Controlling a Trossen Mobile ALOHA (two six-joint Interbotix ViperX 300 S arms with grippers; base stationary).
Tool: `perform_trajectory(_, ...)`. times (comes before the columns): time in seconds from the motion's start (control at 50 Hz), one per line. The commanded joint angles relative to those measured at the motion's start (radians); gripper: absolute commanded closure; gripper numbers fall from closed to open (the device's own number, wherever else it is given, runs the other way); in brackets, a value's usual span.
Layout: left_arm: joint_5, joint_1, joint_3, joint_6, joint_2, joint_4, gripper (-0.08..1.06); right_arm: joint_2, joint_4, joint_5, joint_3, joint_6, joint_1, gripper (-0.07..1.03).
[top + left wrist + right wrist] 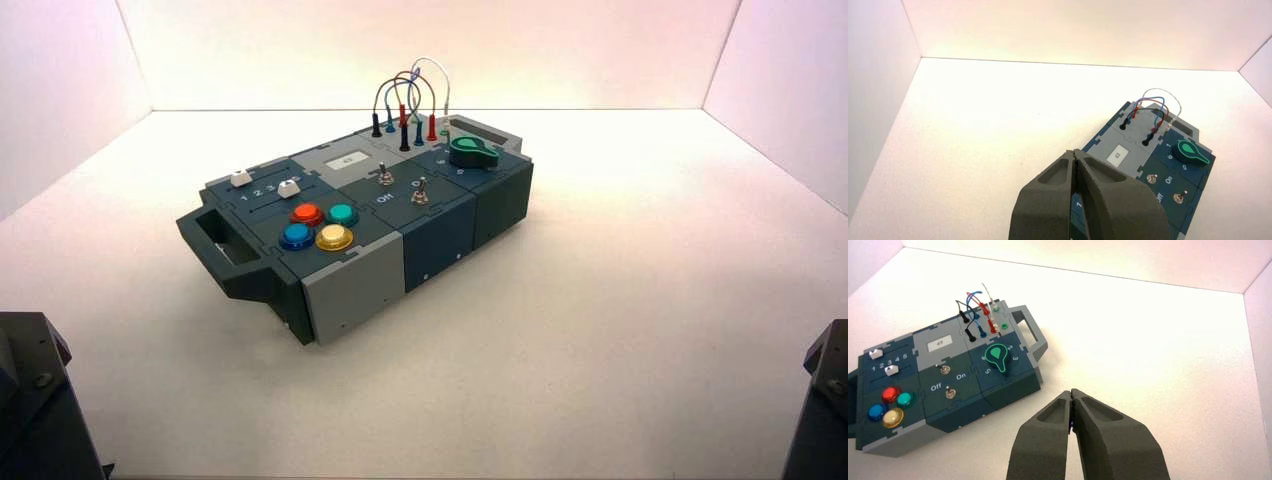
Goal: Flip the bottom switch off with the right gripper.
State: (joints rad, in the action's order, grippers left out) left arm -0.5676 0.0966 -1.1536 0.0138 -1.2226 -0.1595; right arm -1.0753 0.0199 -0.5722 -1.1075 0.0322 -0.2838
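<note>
One toggle switch, the lower of two beside the yellow button, stands on the box's near side, well left of the nearer-tasked right gripper, jaws together; left gripper parked front-left, jaws together.

On the box, the switches lie between buttons and knob — wires behind, sliders left.
</note>
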Motion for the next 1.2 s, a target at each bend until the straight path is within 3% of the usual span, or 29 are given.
perform_trajectory(0.02,0.003,-0.005,0.015,0.000,0.014,-0.002,1.01,0.011,0.003,0.011,0.012,0.003,-0.006,0.98)
perform_trajectory(0.4,-0.017,0.006,0.020,-0.003,0.055,-0.005,1.01,0.015,0.005,0.011,0.011,0.003,-0.035,0.98)
perform_trajectory(0.52,-0.051,0.037,0.043,0.002,0.144,-0.005,1.01,0.029,0.006,0.011,0.011,0.002,-0.061,0.98)
perform_trajectory(0.7,-0.146,0.135,0.112,0.021,0.373,-0.003,1.01,0.074,0.006,0.000,0.031,0.003,-0.069,0.98)
perform_trajectory(0.9,-0.279,0.245,0.224,0.080,0.635,0.003,1.01,0.146,0.023,-0.009,0.087,0.002,-0.077,0.98)
perform_trajectory(1.12,-0.337,0.265,0.250,0.179,0.808,0.006,1.01,0.216,0.025,-0.008,0.141,0.002,-0.101,0.98)
perform_trajectory(1.2,-0.351,0.268,0.262,0.195,0.847,0.005,1.01,0.239,0.023,-0.008,0.156,0.002,-0.104,0.98)
